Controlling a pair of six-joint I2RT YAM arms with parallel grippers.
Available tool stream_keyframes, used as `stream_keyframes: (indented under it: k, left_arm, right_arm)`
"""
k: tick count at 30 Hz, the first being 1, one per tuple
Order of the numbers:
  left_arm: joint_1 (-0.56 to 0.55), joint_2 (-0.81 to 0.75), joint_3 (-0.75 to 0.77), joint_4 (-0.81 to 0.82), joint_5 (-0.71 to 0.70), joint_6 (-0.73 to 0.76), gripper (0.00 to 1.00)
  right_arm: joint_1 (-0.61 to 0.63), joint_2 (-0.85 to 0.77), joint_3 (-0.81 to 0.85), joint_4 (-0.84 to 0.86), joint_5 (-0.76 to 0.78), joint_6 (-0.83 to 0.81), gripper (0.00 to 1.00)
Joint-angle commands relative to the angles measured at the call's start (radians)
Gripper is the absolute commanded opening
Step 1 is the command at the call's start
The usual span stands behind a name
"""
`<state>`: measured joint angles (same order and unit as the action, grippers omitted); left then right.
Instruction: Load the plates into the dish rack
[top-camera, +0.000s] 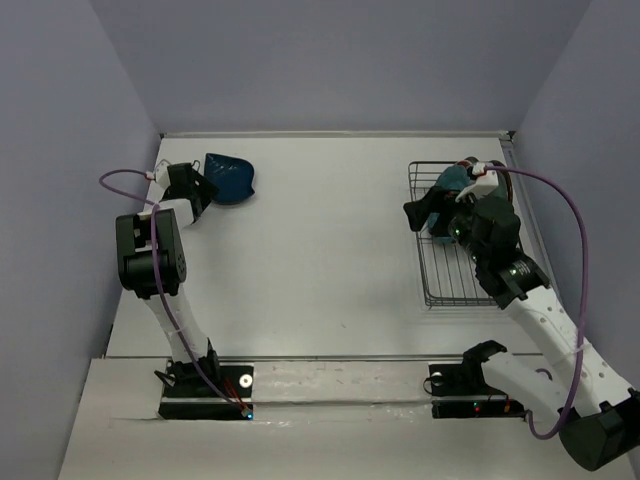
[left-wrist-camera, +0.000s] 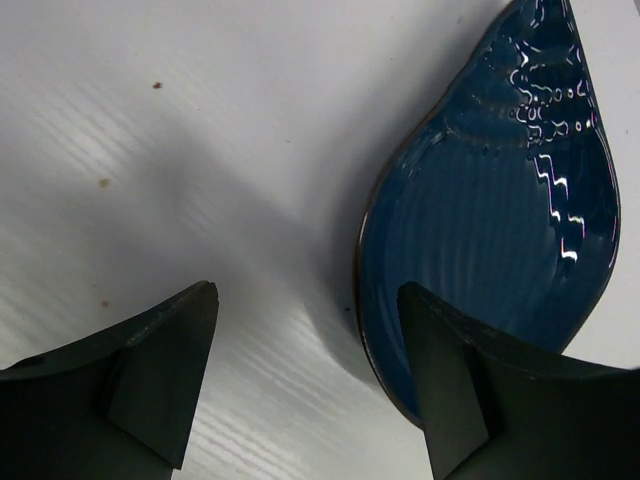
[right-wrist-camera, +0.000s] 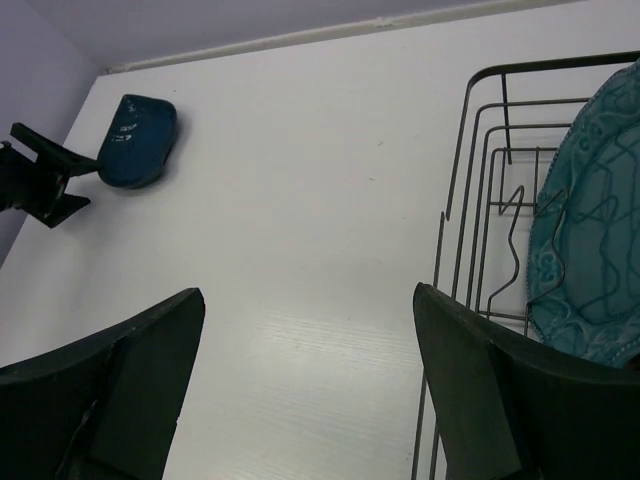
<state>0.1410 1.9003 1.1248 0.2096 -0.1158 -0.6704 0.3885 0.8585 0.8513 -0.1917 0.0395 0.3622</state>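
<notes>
Navy plate (left-wrist-camera: 500, 230) | left claw (left-wrist-camera: 308, 297) spread beside it | right claw (right-wrist-camera: 310, 295) spread, empty

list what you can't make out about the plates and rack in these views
- Teal scalloped plate: the right wrist view cuts it off at the right edge, and in the top view the right arm covers part, so its slot is unclear.
- Dish rack: top view, right side hidden under that arm.
- Navy leaf-shaped plate: left wrist view, near rim behind the left gripper finger; contact unclear.
</notes>
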Motion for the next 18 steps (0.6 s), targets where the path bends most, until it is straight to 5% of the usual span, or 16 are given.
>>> stream_keyframes:
  k: [1,8,9,14,18]
  left_arm:
    - [-0.003,0.037,0.092,0.020,0.097,0.060,0.82]
    - [-0.004,0.129,0.151,0.002,0.111,0.058,0.62]
    - [-0.003,0.144,0.162,0.004,0.142,0.043,0.47]
    - [-0.004,0.177,0.171,0.025,0.166,0.005,0.06]
    - [-0.006,0.116,0.092,0.124,0.188,-0.033,0.06]
  right_arm:
    - [0.009,0.008,-0.001,0.070,-0.032,-0.002,0.90]
    - [0.018,0.022,-0.005,0.083,-0.081,0.015,0.90]
    - [0.018,0.024,-0.003,0.084,-0.084,0.017,0.90]
    - [0.018,0.022,0.009,0.081,-0.107,0.030,0.89]
    - [0.027,0.040,0.044,0.081,-0.199,0.040,0.89]
